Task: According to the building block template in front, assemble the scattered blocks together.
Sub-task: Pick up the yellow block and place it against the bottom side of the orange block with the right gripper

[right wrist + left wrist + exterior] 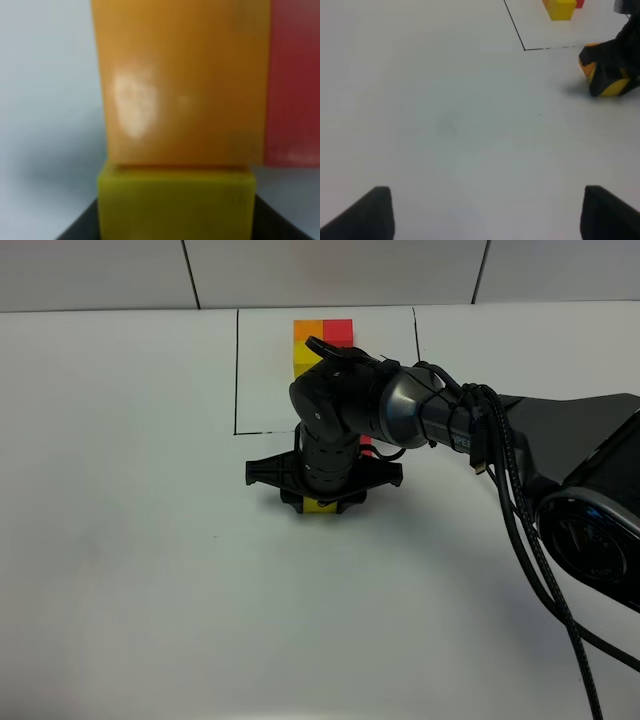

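The template sits at the far middle: orange [307,329], red [339,332] and yellow [304,358] cubes in an L, inside a thin black outline [237,370]. My right gripper [322,500] points down just in front of the outline and is shut on the scattered yellow block [322,507]. In the right wrist view the yellow block [175,205] touches the orange block [182,80], with the red block [295,85] beside the orange one. My left gripper [485,215] is open and empty over bare table, well away from the blocks.
The right arm [450,415] and its cables [520,530] reach in from the right over the table. The left wrist view shows the right gripper [615,70] with the blocks, and the outline's corner [524,49].
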